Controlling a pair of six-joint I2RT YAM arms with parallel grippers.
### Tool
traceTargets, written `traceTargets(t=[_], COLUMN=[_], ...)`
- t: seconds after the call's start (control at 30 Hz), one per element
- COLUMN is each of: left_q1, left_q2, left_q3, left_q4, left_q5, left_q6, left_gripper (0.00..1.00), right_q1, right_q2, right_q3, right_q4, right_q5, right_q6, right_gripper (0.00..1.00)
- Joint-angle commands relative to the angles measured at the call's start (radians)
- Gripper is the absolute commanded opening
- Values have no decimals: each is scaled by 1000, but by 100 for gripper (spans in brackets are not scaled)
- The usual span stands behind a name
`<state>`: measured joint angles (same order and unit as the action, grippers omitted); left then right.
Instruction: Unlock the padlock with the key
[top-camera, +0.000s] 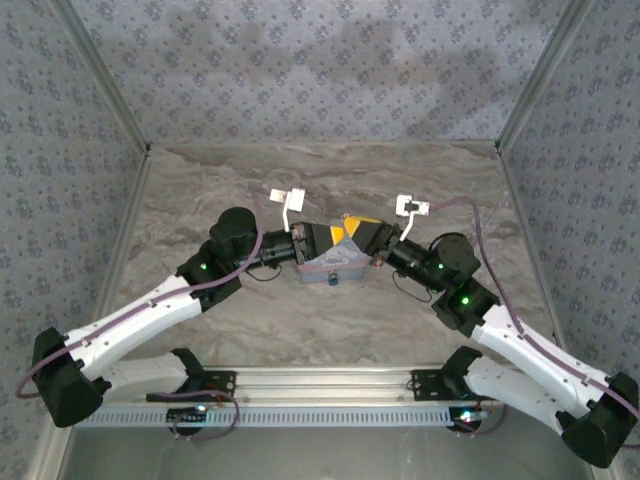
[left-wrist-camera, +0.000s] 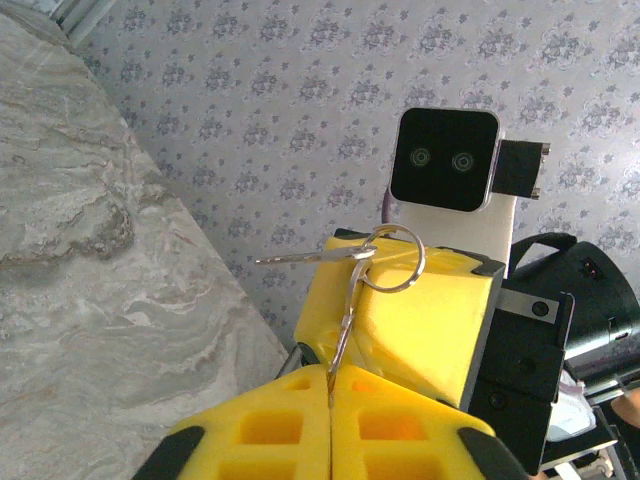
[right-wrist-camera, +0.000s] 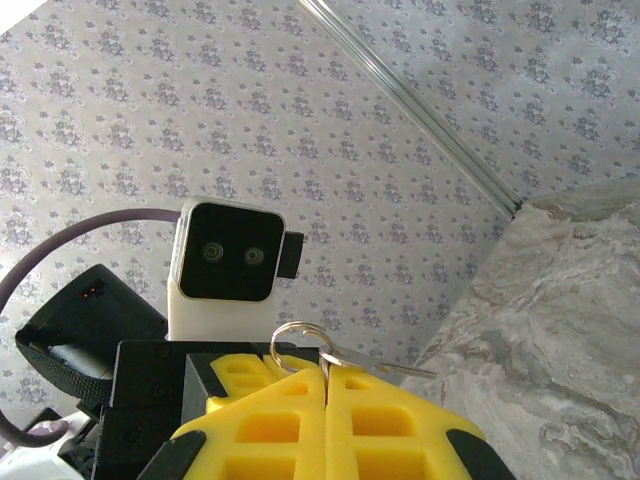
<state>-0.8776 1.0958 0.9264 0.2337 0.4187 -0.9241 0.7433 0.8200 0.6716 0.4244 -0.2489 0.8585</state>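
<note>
Both grippers meet tip to tip above the middle of the table. In the left wrist view my left gripper (left-wrist-camera: 330, 388) is shut, a thin silver key (left-wrist-camera: 345, 320) pinched edge-on in the seam of its yellow fingers (left-wrist-camera: 265, 425). The key rises to a key ring (left-wrist-camera: 393, 257), from which a second key (left-wrist-camera: 300, 257) juts left. My right gripper (right-wrist-camera: 325, 372) is shut too, with the key ring (right-wrist-camera: 300, 343) and that key's head at its seam and the second key (right-wrist-camera: 385, 369) sticking out right. A greyish box with a small dark-blue padlock on its front lies beneath the grippers.
The marble-patterned table (top-camera: 330, 190) is walled by patterned panels at the back and both sides. Each wrist view faces the other arm's white camera block (left-wrist-camera: 445, 160) (right-wrist-camera: 225, 255) at close range. An aluminium rail (top-camera: 320, 385) runs along the near edge.
</note>
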Motion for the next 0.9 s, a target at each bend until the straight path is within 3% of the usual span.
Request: traceTargets(t=[0.0,0.2,0.3,0.43,0.53,0.6,0.7,0.87], left_q1=[-8,-7,-6,5,16,17,17,15], left_q2=[-28,-28,-18,35,101,162,247,318], left_q3=[20,39,89,209,296,366,462,546], left_q4=[17,-23,-155,-439,-636,-783,-953,-1039], left_q5=[-10,-18,-40,-39,11,36,88,231], left_q6=[30,52,93,157,217,277,366,488], left_gripper=[2,0,0,0,0,0,0,0], right_q1=[5,5,-8,-55,-109,-165,-275,-457], right_q2=[-20,-37,-69,-158,-195,-188,-136,-15], right_q3=[-12,-9,1,22,76,114,157,173], right_q4=[17,-17,-114,-325,-536,-631,-704,-581], right_q5=[-2,-9,14,42,39,-15,-189,-591], right_q6=[13,2,-15,-78,-144,-174,-188,-134], right_gripper=[0,2,33,42,43,41,37,36])
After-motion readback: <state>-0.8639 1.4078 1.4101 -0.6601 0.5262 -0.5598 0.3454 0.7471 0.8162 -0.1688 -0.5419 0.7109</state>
